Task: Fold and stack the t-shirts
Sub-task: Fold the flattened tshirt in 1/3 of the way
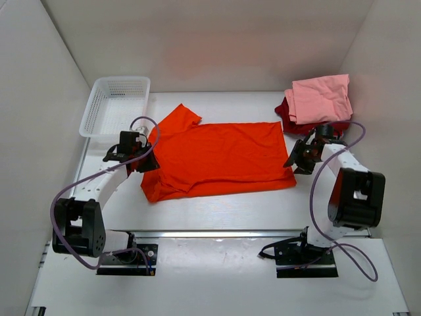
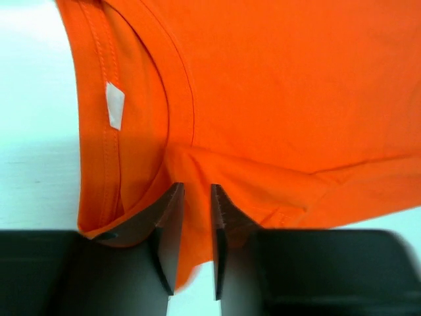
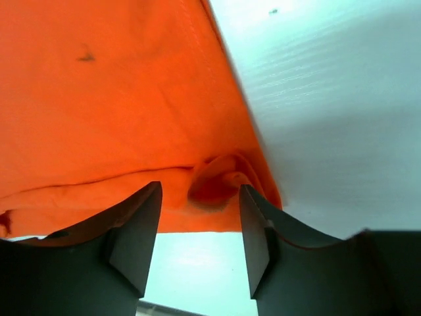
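A bright orange t-shirt (image 1: 217, 158) lies folded lengthwise across the middle of the table, one sleeve sticking out at the far left. My left gripper (image 1: 145, 163) sits at its left end by the collar. In the left wrist view the left gripper (image 2: 196, 191) is open by a narrow gap, with a loose fold of orange t-shirt (image 2: 276, 99) between the fingers. My right gripper (image 1: 293, 160) is at the shirt's right hem. It stands open (image 3: 200, 191) with a puckered corner of orange t-shirt (image 3: 118, 105) just ahead of its tips. A light pink t-shirt (image 1: 322, 99) rests on a dark red t-shirt (image 1: 288, 110) at the back right.
A white mesh basket (image 1: 93, 113) stands at the back left, close to my left arm. White walls close in the table on the left, the right and the back. A white label (image 2: 114, 104) shows inside the collar.
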`<action>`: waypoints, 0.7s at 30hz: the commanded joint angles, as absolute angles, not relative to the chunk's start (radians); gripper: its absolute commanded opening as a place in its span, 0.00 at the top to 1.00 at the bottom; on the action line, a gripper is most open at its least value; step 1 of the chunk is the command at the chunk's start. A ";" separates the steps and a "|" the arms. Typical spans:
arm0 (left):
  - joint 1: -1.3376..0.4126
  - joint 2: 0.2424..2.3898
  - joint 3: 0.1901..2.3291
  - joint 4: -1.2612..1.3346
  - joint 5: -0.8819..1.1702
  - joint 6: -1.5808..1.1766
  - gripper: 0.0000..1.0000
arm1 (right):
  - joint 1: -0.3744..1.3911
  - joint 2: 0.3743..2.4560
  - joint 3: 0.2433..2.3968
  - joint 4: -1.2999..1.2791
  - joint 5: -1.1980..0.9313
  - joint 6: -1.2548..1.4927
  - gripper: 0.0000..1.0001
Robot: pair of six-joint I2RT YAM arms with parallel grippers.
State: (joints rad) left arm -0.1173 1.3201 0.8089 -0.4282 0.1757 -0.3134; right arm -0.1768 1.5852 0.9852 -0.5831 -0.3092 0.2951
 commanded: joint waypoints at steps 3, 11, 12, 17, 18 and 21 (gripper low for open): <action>-0.092 1.298 0.850 -0.367 0.153 -0.328 0.61 | -0.224 1.370 0.888 -0.358 -0.351 0.376 0.67; -0.086 1.255 0.868 -0.416 0.143 -0.302 0.57 | -0.164 1.431 0.928 -0.504 -0.201 0.322 0.96; -0.087 1.238 0.861 -0.413 0.146 -0.305 0.57 | -0.152 1.440 0.930 -0.529 -0.180 0.322 1.00; -0.078 1.203 0.828 -0.428 0.153 -0.307 0.57 | -0.124 1.496 0.931 -0.592 -0.160 0.307 1.00; -0.086 1.200 0.827 -0.429 0.156 -0.305 0.58 | -0.115 1.506 0.928 -0.598 -0.161 0.308 1.00; -0.080 1.200 0.819 -0.428 0.169 -0.308 0.58 | -0.098 1.514 0.910 -0.562 -0.184 0.311 1.00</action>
